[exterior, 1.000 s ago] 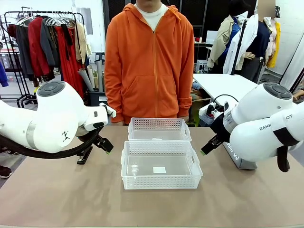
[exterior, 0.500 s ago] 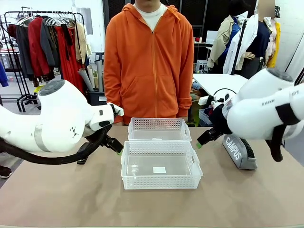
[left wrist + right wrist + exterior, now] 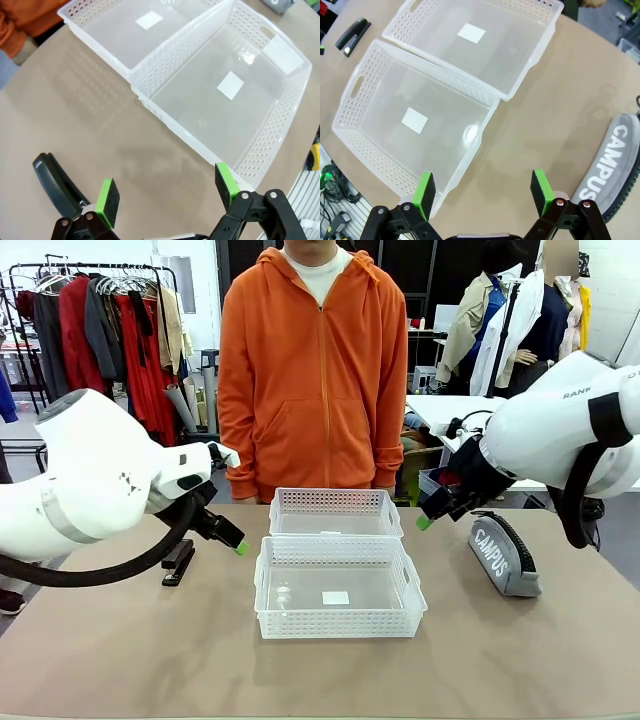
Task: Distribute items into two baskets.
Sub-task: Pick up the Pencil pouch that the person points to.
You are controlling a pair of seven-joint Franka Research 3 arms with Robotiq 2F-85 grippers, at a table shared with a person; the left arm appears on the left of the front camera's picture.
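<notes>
White arms, black green-padded tools; lettering unclear

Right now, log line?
left gripper open, near stapler | right gripper open, near pouch | near basket empty | far basket empty | nothing held

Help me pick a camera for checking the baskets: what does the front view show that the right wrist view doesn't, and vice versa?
Front, not right wrist: the person's orange hoodie and a clothes rack. Right wrist, not front: a white label on the floor of the far basket. Both: the near basket, far basket, stapler, pouch and open right gripper.
</notes>
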